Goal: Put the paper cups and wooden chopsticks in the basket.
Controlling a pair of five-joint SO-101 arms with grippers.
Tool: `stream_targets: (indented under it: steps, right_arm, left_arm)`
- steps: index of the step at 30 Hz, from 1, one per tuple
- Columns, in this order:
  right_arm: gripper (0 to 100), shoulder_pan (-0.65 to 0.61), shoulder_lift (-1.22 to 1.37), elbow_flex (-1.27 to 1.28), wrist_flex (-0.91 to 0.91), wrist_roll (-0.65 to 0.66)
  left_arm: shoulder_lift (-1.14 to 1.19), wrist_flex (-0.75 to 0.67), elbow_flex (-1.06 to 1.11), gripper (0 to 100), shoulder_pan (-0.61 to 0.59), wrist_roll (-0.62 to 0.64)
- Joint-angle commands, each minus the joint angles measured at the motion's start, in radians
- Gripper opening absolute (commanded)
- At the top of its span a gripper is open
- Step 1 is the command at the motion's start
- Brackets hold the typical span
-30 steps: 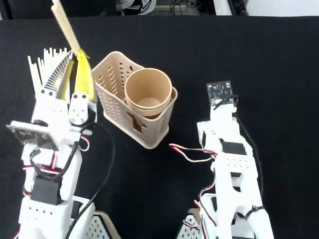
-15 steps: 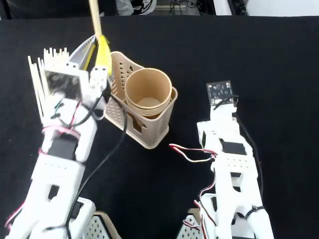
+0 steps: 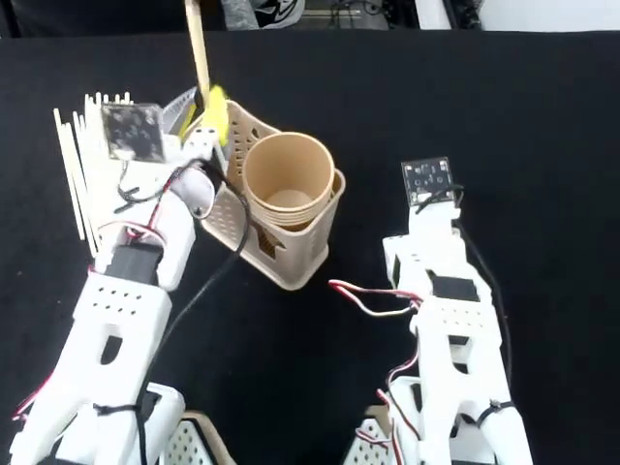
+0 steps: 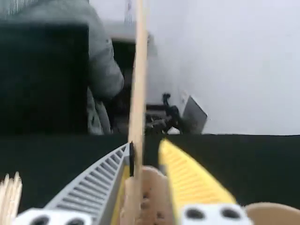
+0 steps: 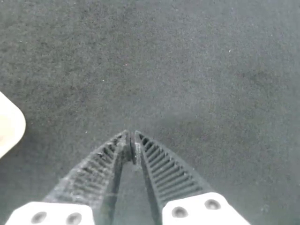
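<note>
- One black, matte counter [image 3: 542, 116] carries everything and runs out of frame at both sides.
- Two white arms: the left arm [image 3: 126, 291] hides part of the basket's left wall, while the right arm [image 3: 446, 310] lies apart on the basket's other side.
- One beige basket [image 3: 291, 262] with perforated walls and rounded corners stands mid-counter.
- Stacked paper cups [image 3: 288, 199], tan and round-rimmed, sit upright inside the basket; how many is hard to tell.
- Several pale wooden chopsticks [image 3: 73, 179] lie fanned on the counter beside the left arm, partly covered by it.
- One chopstick [image 3: 197, 39] stands upright at the basket's far-left corner, its top cut off.
- The left pincer [image 4: 143, 147], with one yellow and one ribbed grey finger, is letting go of the upright chopstick.
- The right pincer [image 5: 130, 140] has its ribbed fingers pressed together above the counter cloth.
</note>
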Motion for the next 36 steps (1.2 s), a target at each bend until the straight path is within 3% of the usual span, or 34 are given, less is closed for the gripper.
stream_targets:
  steps: [1, 8, 13, 18, 24, 29, 36]
  right_arm:
    - [1.4, -0.009, -0.018, -0.013, 0.002, 0.008]
    - [1.4, -0.009, -0.018, -0.013, 0.003, 0.008]
    - [1.4, -0.008, -0.018, -0.005, 0.002, 0.011]
    - [1.4, -0.008, -0.018, -0.005, 0.002, 0.035]
    - [1.4, -0.008, -0.018, -0.005, 0.002, 0.035]
    - [1.4, -0.008, -0.018, -0.005, 0.002, 0.035]
    - [1.4, -0.008, -0.018, -0.005, 0.000, 0.035]
  left_arm:
    - [-0.051, 0.338, -0.226, 24, -0.048, 0.129]
    - [0.021, 0.753, -0.601, 25, -0.119, 0.127]
    - [0.166, 0.905, -0.835, 24, -0.302, 0.130]
    - [0.451, 0.970, -1.006, 25, -0.460, 0.123]
    - [0.924, 1.016, -1.244, 25, -0.515, -0.028]
    - [1.335, 1.056, -1.583, 25, -0.579, -0.107]
    - [1.823, 1.086, -2.130, 25, -0.665, -0.107]
